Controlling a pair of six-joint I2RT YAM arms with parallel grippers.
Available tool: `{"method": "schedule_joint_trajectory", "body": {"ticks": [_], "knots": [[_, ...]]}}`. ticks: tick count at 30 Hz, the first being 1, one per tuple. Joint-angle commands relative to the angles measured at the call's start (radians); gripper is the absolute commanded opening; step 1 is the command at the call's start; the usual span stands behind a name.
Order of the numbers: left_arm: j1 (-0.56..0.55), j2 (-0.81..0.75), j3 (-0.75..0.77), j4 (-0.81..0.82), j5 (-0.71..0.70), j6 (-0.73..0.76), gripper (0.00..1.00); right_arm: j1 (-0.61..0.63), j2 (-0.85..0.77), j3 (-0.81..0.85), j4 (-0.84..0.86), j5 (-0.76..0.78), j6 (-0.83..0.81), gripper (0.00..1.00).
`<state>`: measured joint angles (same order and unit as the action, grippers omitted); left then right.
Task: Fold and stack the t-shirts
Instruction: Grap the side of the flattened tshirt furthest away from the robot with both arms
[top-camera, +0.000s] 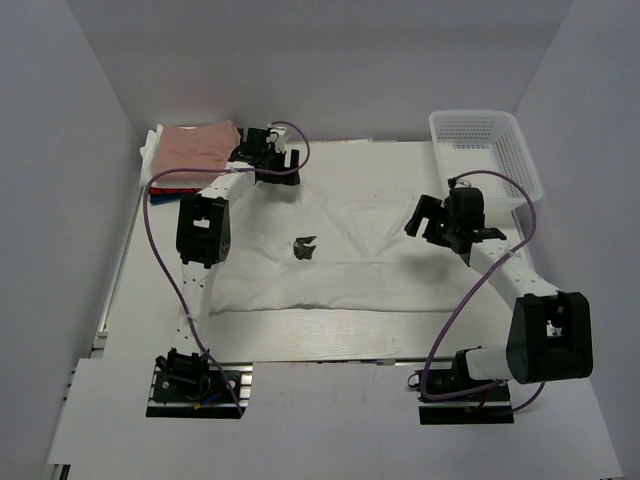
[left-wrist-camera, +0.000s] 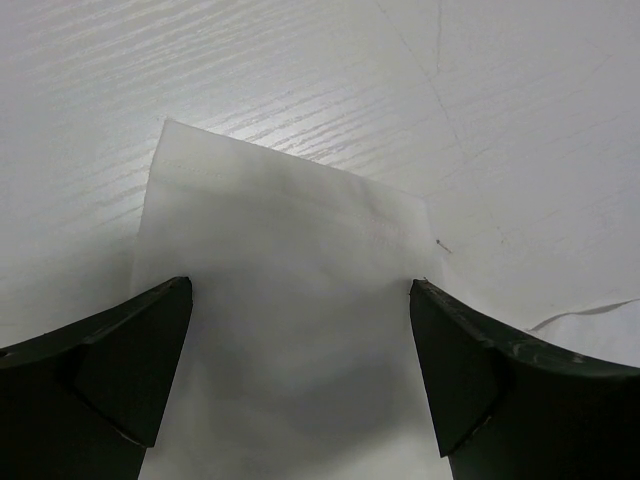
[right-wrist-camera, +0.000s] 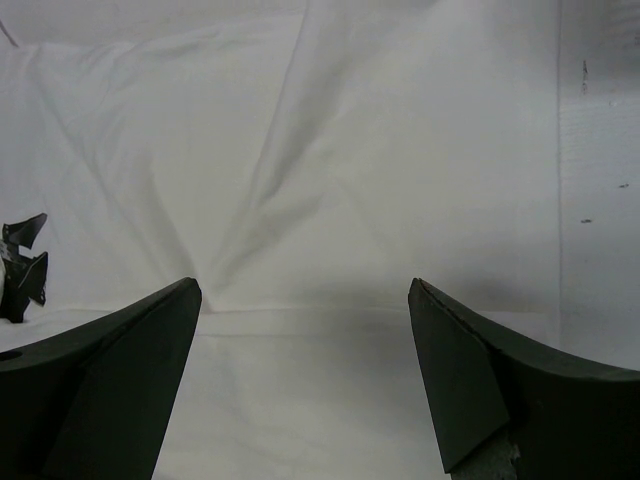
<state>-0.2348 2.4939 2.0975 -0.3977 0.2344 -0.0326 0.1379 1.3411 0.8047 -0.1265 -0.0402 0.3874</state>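
A large white t-shirt (top-camera: 340, 260) with a small black print (top-camera: 305, 247) lies spread flat in the middle of the table. My left gripper (top-camera: 262, 150) is open at the shirt's far left corner. In the left wrist view its jaws (left-wrist-camera: 300, 290) stand wide apart just above a flat white cloth end (left-wrist-camera: 280, 300), holding nothing. My right gripper (top-camera: 422, 220) is open over the shirt's right side. In the right wrist view its jaws (right-wrist-camera: 305, 290) straddle a straight fold edge of the shirt (right-wrist-camera: 300, 200), with the print (right-wrist-camera: 20, 265) at the left. A folded dusty-pink shirt (top-camera: 198, 145) lies at the back left.
A white plastic mesh basket (top-camera: 485, 150) stands at the back right corner. White cloth (top-camera: 150, 152) shows under the pink shirt. Grey walls close in the table on the left, back and right. Purple cables loop beside both arms.
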Motion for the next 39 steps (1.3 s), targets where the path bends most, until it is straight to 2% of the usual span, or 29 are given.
{"method": "schedule_joint_trajectory", "body": {"ticks": [1, 5, 9, 14, 25, 28, 31, 32, 34, 35, 36, 39], "knots": [[0.000, -0.108, -0.045, 0.011, -0.029, -0.002, 1.00, 0.006, 0.020, 0.089, 0.012, 0.002, -0.042, 0.90], [0.000, -0.148, -0.033, 0.031, -0.059, -0.012, 1.00, 0.038, 0.058, 0.175, -0.047, 0.037, -0.076, 0.90], [0.000, -0.081, 0.108, -0.021, -0.093, -0.012, 1.00, 0.054, 0.098, 0.202, -0.055, 0.100, -0.082, 0.90], [0.000, 0.034, 0.222, -0.021, -0.234, -0.062, 1.00, 0.066, 0.135, 0.243, -0.055, 0.120, -0.061, 0.90], [-0.018, 0.143, 0.254, 0.083, -0.270, -0.050, 0.98, 0.077, 0.190, 0.283, -0.048, 0.174, -0.048, 0.90], [-0.018, 0.166, 0.254, 0.083, -0.280, -0.050, 0.89, 0.075, 0.204, 0.290, -0.053, 0.189, -0.042, 0.90], [-0.018, 0.177, 0.254, 0.092, -0.280, -0.050, 0.74, 0.078, 0.220, 0.298, -0.064, 0.227, -0.039, 0.90], [-0.018, 0.187, 0.254, 0.092, -0.271, -0.050, 0.55, 0.078, 0.243, 0.303, -0.064, 0.255, -0.035, 0.90], [-0.018, 0.188, 0.231, 0.108, -0.213, -0.037, 0.33, 0.080, 0.272, 0.323, -0.074, 0.267, -0.024, 0.90], [-0.018, 0.171, 0.213, 0.120, -0.196, -0.036, 0.09, 0.084, 0.297, 0.327, -0.076, 0.281, -0.019, 0.90], [-0.018, 0.158, 0.190, 0.137, -0.187, -0.036, 0.00, 0.083, 0.312, 0.347, -0.078, 0.299, 0.001, 0.90], [-0.018, 0.111, 0.118, 0.174, -0.256, -0.036, 0.00, 0.094, 0.407, 0.435, -0.105, 0.361, 0.046, 0.90]]}}
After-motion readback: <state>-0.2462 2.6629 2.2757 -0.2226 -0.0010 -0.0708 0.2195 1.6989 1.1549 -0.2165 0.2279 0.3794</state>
